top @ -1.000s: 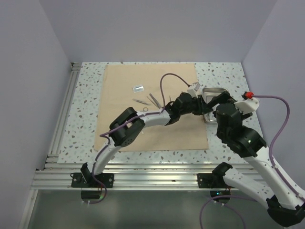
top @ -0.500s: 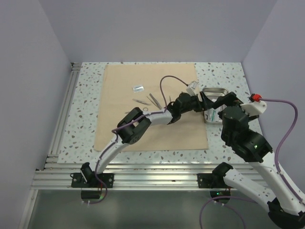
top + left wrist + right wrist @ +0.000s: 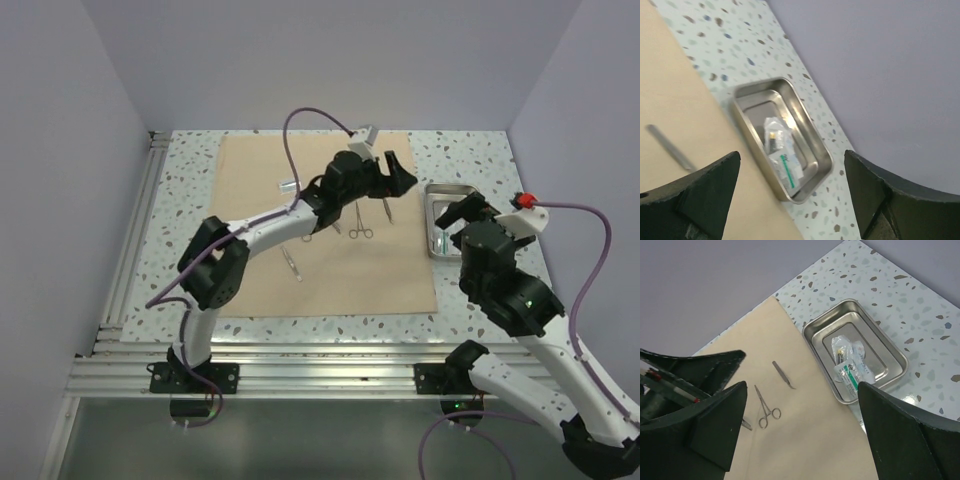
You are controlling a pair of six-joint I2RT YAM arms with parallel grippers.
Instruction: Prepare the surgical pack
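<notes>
The tan cloth sheet (image 3: 320, 250) lies flat on the table. On it lie ring-handled scissors (image 3: 358, 225), forceps (image 3: 385, 207), another thin instrument (image 3: 290, 262) and a small packet (image 3: 288, 185). The steel tray (image 3: 450, 187) stands on the table just off the cloth's right edge. It holds clear packets (image 3: 850, 365). My left gripper (image 3: 398, 180) hangs open and empty above the cloth, left of the tray. Over the tray's near end my right gripper (image 3: 463, 205) is open and empty too. The left wrist view shows the tray (image 3: 812, 145), its packets (image 3: 780, 150) and the forceps (image 3: 670, 147).
Speckled tabletop (image 3: 180, 200) surrounds the cloth. Purple walls close the back and both sides. An aluminium rail (image 3: 130, 250) runs along the left edge and the near edge. The left arm stretches diagonally across the cloth.
My left gripper has opened and pulled back from the tray, up and to the left over the cloth. The instruments on the cloth lie where they were. The right gripper stays over the tray.
</notes>
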